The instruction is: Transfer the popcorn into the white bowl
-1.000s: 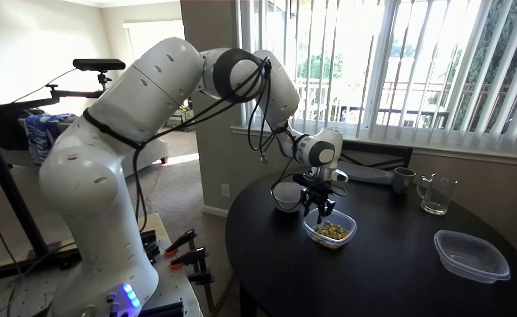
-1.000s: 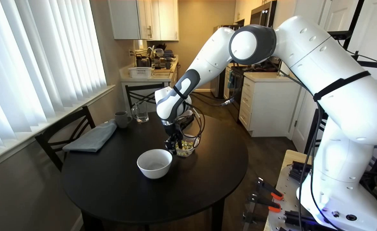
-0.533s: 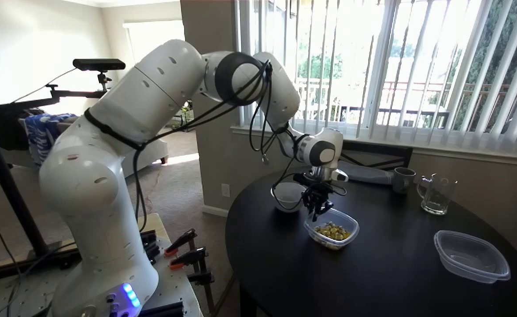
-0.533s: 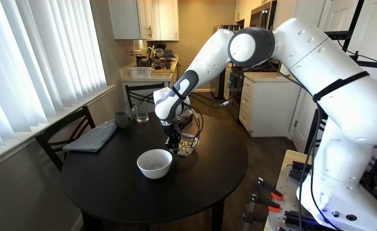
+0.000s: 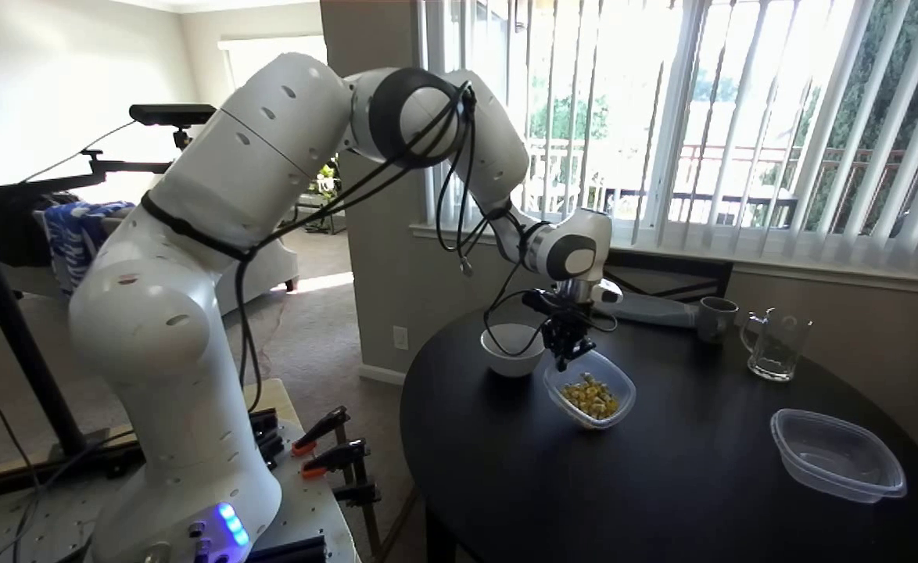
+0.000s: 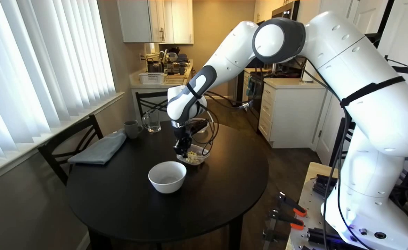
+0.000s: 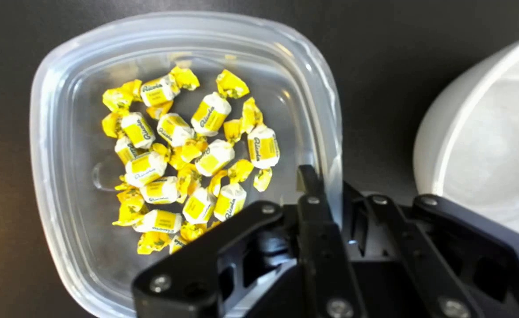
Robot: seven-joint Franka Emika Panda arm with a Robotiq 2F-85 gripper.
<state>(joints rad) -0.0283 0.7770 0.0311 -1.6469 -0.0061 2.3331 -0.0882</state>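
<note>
No popcorn shows; it is out of view. Instead, several yellow-and-white wrapped candies (image 7: 173, 129) lie in a small clear squarish container (image 7: 40, 145). My gripper (image 7: 330, 190) is shut on that container's side rim, one finger inside the wall and one outside. In both exterior views the container (image 5: 617, 379) hangs slightly above the table, tilted, below the gripper (image 5: 564, 361). The white bowl (image 6: 167, 180) stands upright on the table, close beside the gripper and apart from the container. Its inside looks bare in an exterior view.
A larger clear plastic container (image 5: 838, 461) sits on the dark round table (image 6: 127, 208). A grey mug (image 6: 131, 129), a glass mug (image 5: 779, 348) and a folded cloth (image 6: 99, 149) lie near the window side. Black cables loop around the wrist.
The gripper has closed on the clear container's rim and risen. The container has lifted off the table and tilted, with the candies still inside. The white bowl has stayed put.
</note>
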